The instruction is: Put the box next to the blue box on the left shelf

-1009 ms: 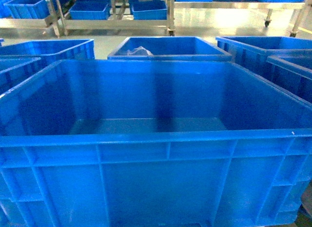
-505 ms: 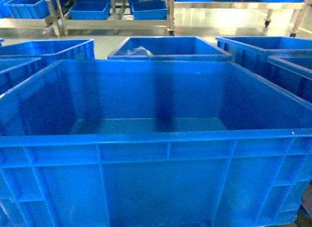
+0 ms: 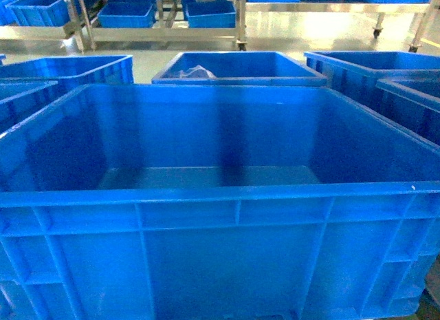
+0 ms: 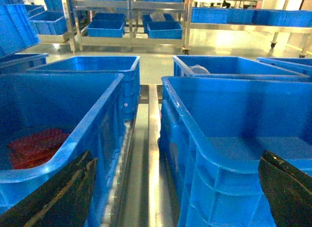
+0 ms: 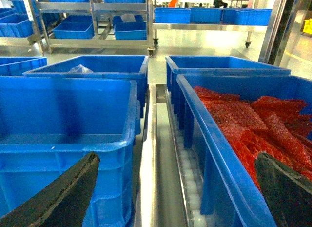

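The left gripper [image 4: 175, 188] stood wide open, holding nothing; its two dark fingers [image 4: 58, 197] showed at the bottom corners of the left wrist view. Between them and just ahead, the near left corner of the box [image 4: 234, 134] filled the right half of that view, its floor bare. Left of that gripper sat a crate [image 4: 73, 124] with red bubble wrap [image 4: 34, 146] in the bottom. A metal rail [image 4: 152, 154] ran forward between the two, with small white rollers [image 4: 119, 188] along the crate's foot.

The right gripper [image 5: 180, 193] was likewise spread wide and empty. To its left rose the right wall of the box [image 5: 68, 119]; to its right a crate [image 5: 229, 154] was heaped with red bubble wrap [image 5: 253, 124]. A strip of rollers [image 5: 187, 173] lay between them.

In the head view the box [image 3: 220, 196] took up nearly the whole frame, sitting in a row with crates on either side. Beyond it another crate [image 3: 240, 67] held a crumpled clear bag [image 3: 194, 72]. Further off, across the shiny floor, metal racks [image 3: 158, 34] carried more blue bins [image 3: 127, 14]
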### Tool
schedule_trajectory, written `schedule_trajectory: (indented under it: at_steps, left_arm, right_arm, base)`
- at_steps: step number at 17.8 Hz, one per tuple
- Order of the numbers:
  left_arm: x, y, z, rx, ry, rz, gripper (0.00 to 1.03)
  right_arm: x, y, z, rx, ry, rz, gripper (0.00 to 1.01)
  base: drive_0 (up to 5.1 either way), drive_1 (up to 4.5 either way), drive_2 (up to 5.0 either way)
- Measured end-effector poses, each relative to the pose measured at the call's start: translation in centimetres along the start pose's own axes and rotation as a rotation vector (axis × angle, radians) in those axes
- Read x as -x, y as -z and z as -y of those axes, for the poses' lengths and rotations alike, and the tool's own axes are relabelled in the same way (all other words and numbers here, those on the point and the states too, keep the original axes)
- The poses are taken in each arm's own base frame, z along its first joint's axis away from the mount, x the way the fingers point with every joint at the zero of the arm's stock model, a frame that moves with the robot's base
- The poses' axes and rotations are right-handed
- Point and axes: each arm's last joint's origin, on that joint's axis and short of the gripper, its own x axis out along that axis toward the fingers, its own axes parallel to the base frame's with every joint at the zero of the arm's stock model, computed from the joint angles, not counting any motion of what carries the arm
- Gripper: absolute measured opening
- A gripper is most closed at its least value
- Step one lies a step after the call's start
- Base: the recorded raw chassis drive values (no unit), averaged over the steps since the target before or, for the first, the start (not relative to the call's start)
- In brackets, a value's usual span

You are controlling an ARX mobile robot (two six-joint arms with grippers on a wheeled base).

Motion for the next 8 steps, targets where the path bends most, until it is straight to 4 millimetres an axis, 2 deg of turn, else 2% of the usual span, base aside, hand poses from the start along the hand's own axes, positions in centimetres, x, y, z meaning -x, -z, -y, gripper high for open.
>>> schedule_trajectory:
  at_steps: [8]
  left_arm:
    - [0.0, 0.0, 0.0, 0.0, 0.0, 0.0, 0.98]
  right_arm:
    - [0.0, 0.0, 0.0, 0.0, 0.0, 0.0, 0.98]
  base:
    - [0.0, 0.0, 0.0]
